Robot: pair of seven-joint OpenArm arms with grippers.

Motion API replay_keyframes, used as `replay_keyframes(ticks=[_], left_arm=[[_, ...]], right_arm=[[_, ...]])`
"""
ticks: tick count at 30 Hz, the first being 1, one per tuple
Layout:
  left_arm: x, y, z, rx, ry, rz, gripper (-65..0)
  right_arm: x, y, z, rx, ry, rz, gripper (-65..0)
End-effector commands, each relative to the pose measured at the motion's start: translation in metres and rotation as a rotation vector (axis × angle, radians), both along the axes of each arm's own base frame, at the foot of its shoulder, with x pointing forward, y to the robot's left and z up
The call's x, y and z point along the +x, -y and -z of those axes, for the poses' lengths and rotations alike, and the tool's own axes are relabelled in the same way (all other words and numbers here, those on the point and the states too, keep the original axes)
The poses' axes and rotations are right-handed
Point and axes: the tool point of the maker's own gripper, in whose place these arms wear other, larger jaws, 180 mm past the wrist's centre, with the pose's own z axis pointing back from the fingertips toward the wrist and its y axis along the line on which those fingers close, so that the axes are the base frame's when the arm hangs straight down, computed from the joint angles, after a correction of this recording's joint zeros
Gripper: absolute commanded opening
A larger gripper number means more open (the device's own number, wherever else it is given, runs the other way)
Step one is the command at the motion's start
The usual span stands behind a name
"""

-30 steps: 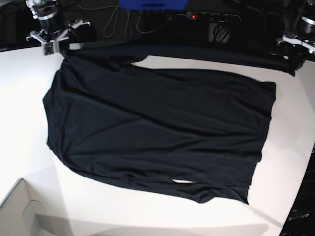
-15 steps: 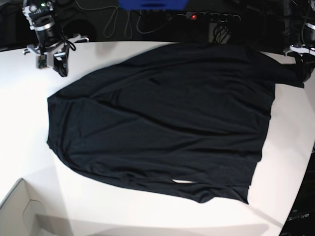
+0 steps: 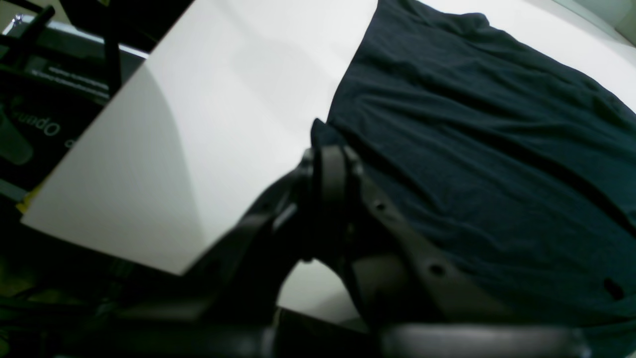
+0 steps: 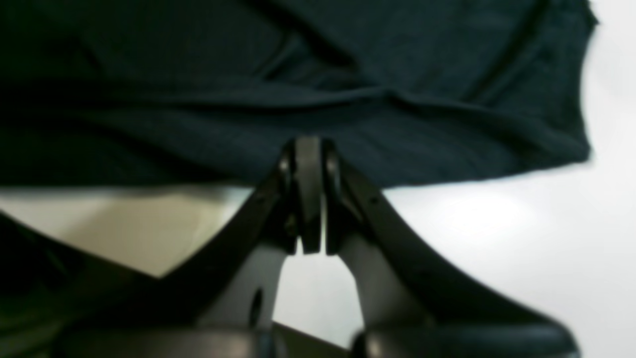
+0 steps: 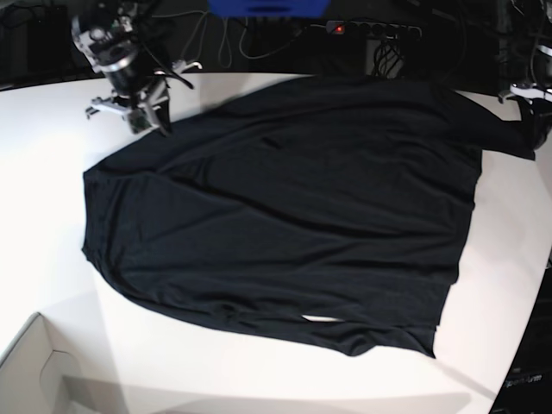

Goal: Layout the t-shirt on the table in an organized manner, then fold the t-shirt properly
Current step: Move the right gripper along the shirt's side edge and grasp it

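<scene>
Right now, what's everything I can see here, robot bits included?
t-shirt: one, black, spread across the middle of the table
table: one, white, under the shirt
cardboard box: one, pale, only a corner shows at the near left of the base view
power strip: one, dark with a red light, behind the table
cables: several, pale, on the dark floor behind the table
blue object: one, top edge, cut off
right gripper: one, black, empty, above the shirt
left gripper: one, black, shut on the shirt's corner

surface: white table [image 5: 52, 207] | on it: black t-shirt [image 5: 293, 216], spread out
</scene>
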Motion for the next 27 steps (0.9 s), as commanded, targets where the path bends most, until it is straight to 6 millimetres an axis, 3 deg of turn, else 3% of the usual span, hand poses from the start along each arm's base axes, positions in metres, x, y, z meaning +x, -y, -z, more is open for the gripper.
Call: replay_keyframes(ticks=[1,13,23,27], left_arm=[[0.003,-0.002,-0.013,0.018,0.043,0.005,-64.7],[0.0,-0.002,-0.011,0.017,0.035,0.004,-64.7],[0.0,-0.002,-0.011,0.017,0.035,0.004,-64.7],[0.001,-0.002,-0.011,0.017,0.036,0.004,-64.7]], right_arm=[[0.007,-0.005,-0.007,0.005,0.029,-0.011,-61.5],[0.042,-0.002,-0.013,-0.048,0.009,-0.002,-36.2],[0.043,-0.013,0.018,-0.003,-0.059,-0.027,-33.9],[0.044,-0.023,0.018,-0.004,-0.058,-0.068,-33.6]])
